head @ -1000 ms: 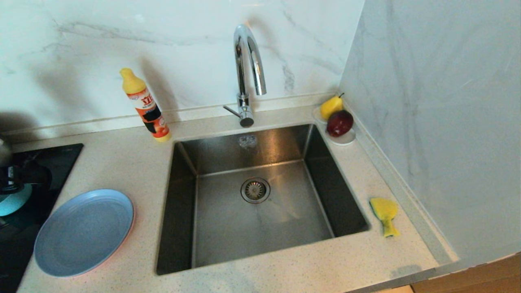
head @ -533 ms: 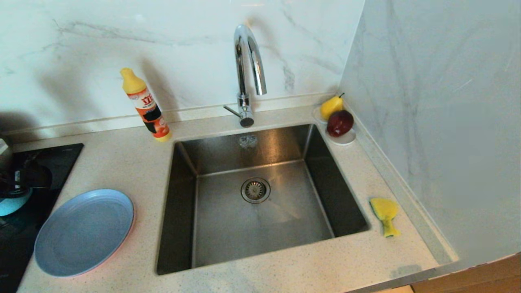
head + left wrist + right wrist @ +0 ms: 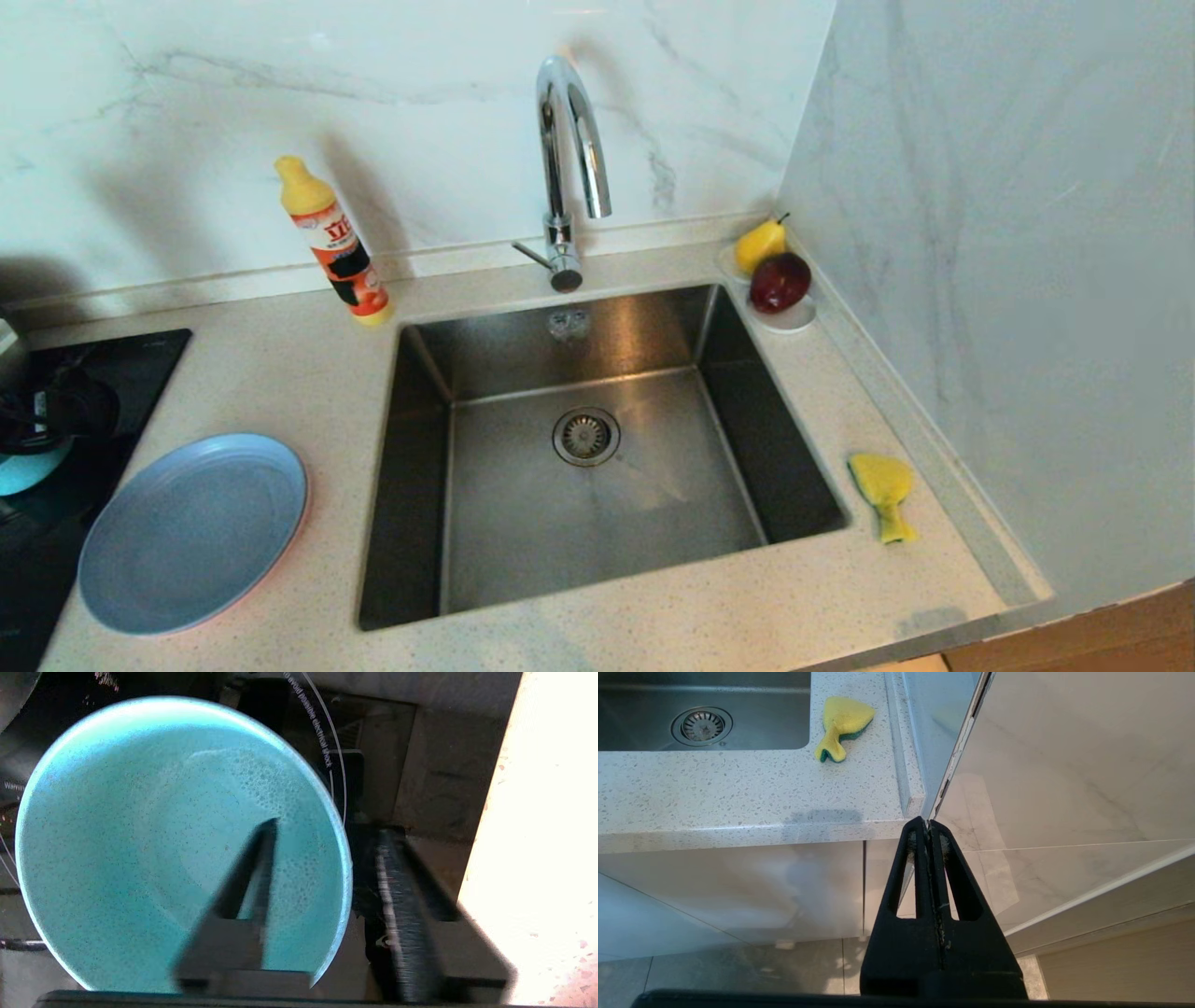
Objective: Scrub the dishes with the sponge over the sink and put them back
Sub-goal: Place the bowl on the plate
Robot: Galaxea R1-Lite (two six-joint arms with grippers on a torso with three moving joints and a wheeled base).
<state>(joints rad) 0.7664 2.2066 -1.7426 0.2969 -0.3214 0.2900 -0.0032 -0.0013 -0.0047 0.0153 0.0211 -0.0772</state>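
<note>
While the sink point(image 3: 597, 448) lies bare, the blue plate point(image 3: 191, 532) rests to its left and the sponge point(image 3: 882, 493) to its right. The teal bowl point(image 3: 177, 844) sits on the black hob, its rim straddled by the left gripper point(image 3: 322, 854); whether it is pinched cannot be told. The right gripper point(image 3: 928, 835) is parked above and just past the counter's front edge, fingers pressed together on nothing.

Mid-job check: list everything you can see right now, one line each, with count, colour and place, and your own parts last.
Sink: 1, steel, centre of counter.
Tap: 1, chrome, behind sink.
Bottle: 1, orange with yellow cap, leaning by wall, back left of sink.
Blue plate: 1, counter left of sink, stacked on a pink plate whose edge just shows.
Bowl: 1, teal, on black hob at far left.
Sponge: 1, yellow and green, counter right of sink.
Pear: 1, yellow, on saucer.
Apple: 1, dark red, on saucer.
Saucer: 1, white, back right corner.
Left tool: fingers astride bowl rim.
Right tool: shut, parked above and just past counter's front edge.
</note>
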